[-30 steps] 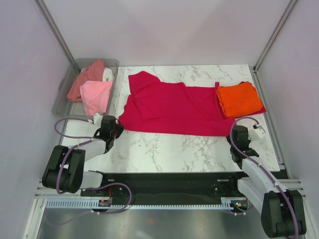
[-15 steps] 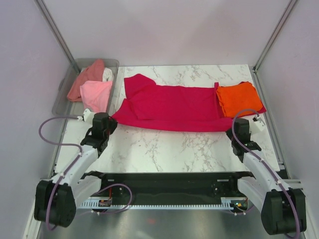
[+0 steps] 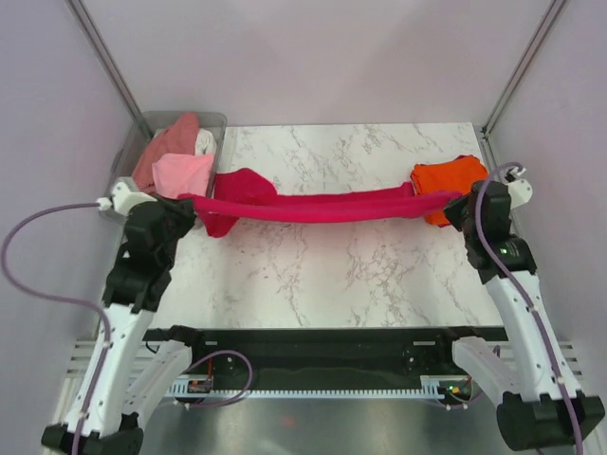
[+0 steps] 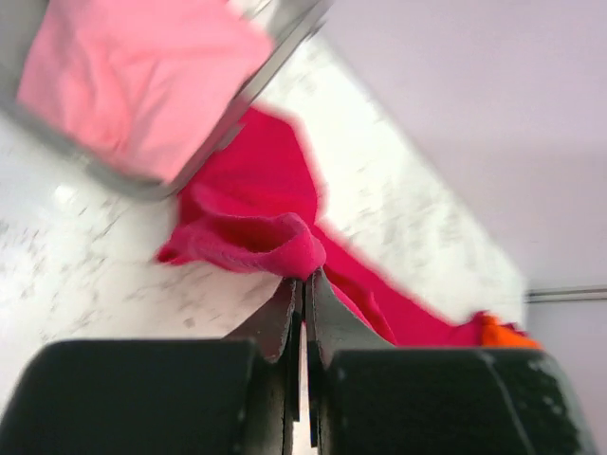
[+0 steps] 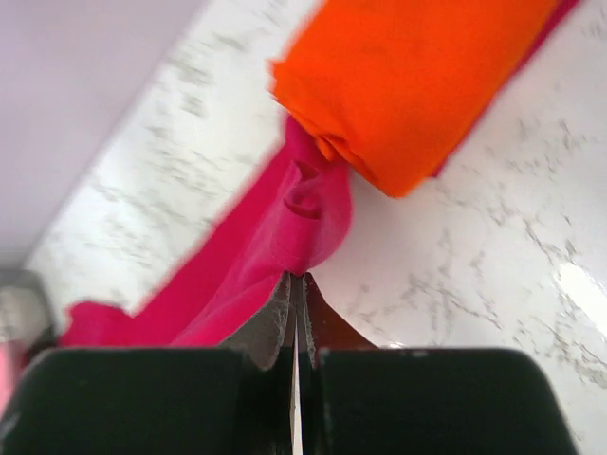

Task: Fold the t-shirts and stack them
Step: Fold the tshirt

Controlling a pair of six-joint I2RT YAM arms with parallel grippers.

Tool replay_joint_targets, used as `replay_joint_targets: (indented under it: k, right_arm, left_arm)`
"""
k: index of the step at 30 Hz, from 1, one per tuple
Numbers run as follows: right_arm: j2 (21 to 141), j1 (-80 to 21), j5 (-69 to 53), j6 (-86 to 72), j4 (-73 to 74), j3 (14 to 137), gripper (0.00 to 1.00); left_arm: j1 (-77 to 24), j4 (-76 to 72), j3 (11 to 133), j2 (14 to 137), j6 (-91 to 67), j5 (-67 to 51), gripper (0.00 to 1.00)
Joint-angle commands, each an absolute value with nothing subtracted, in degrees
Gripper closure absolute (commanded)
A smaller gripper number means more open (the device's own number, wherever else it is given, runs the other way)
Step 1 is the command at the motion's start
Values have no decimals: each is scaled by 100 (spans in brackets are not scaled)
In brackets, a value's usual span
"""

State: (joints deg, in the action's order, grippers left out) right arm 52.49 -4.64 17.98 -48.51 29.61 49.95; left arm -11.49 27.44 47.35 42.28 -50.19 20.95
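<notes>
Left hand [image 4: 303, 281] and right hand [image 5: 295, 277] each clamped on crimson t-shirt [image 3: 322, 206] edge, held taut above bench [image 3: 322, 284], likely to shake it out flat; orange t-shirt [image 3: 448, 178] lies on its corner

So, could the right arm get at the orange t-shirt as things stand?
Probably not yet: the right end effector sits beside the orange t-shirt, nothing between, but it is shut on the crimson t-shirt.

top: overhead from rear, facing down | wrists: close-up, facing forward | all share crimson t-shirt [image 3: 313, 206]
</notes>
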Motion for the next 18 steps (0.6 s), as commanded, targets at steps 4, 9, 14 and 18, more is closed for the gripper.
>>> replay_joint_targets:
  k: [4,9,14,18]
  right_arm:
    - [4299,-431,1583,-4386,4192,6801,100]
    - [4131,-448,1512,-4395,4403,7715,100]
    - [4813,-431,1670,-4438,4360,8173,100]
    - [5597,-431,1801,-4552,3878,8279,100]
  left_arm:
    - [-1143,3936,6915,3490,-4245,1883,98]
    - [-1143,4333,8206,3752,-4228,1608,98]
    - [-1143,4307,8692,4856,-4262,1582,98]
    - [-1143,4140,9314,5998,-4307,1293,98]
